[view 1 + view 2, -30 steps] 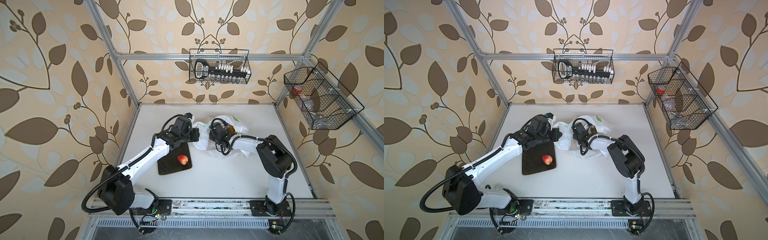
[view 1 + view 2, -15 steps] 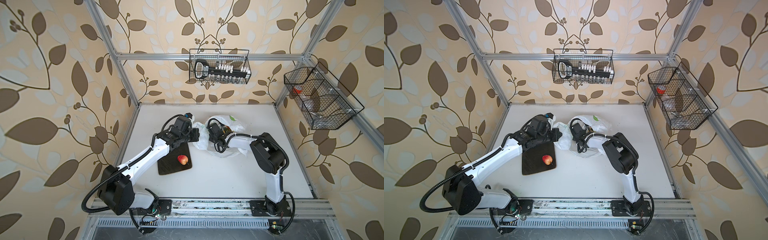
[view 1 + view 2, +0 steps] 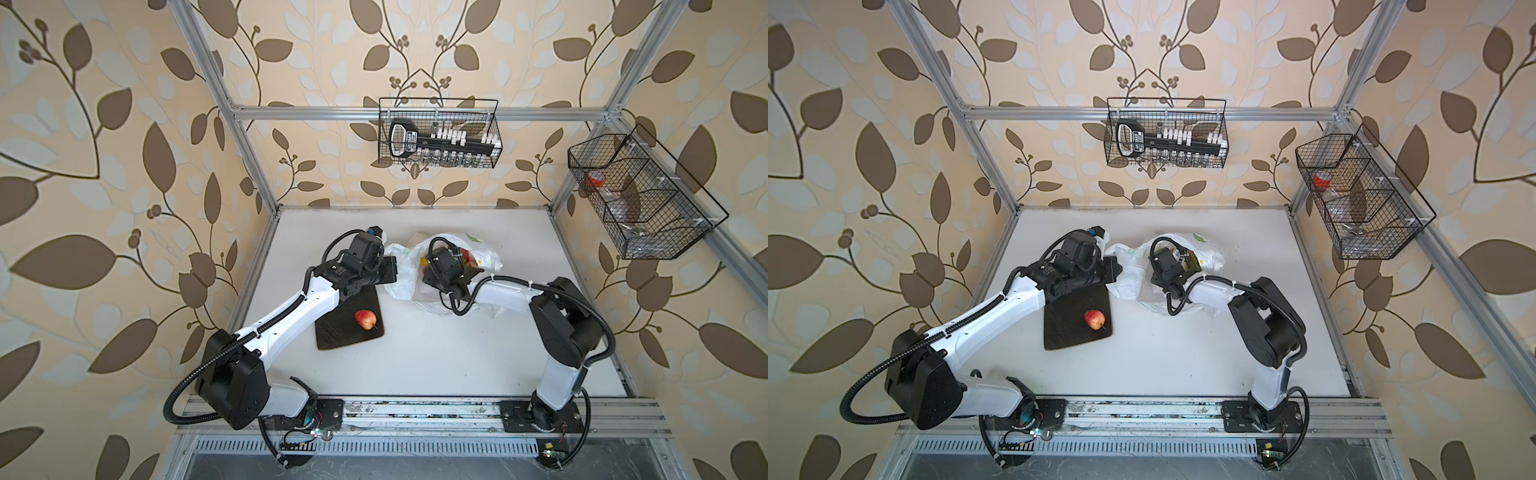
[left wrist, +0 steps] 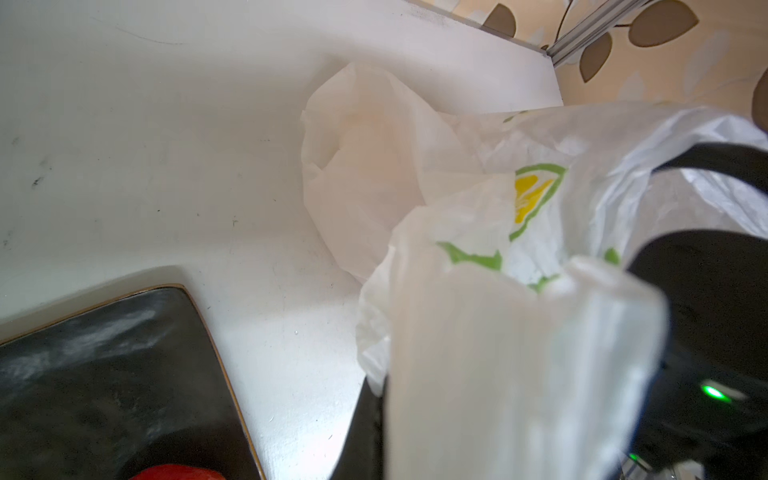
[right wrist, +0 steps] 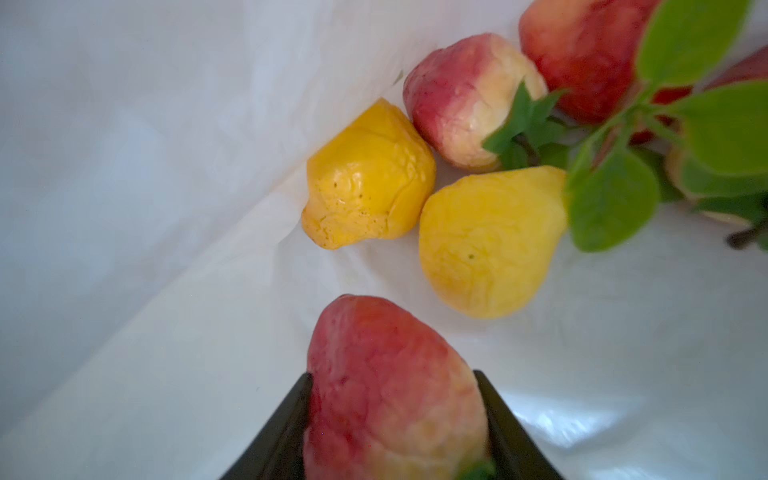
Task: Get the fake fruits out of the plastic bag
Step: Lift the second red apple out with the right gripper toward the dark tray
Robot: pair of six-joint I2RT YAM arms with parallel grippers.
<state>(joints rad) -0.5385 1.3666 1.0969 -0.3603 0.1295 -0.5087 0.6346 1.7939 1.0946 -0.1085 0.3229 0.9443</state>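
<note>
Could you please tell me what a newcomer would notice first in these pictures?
The eye goes first to the right claw deep inside the plastic bag, its jaws against both sides of a red-and-yellow fruit. Next comes the left claw pinching the bag's edge near the table's middle, and a lone red apple lying on the dark tray to the bag's left in both top views.
</note>
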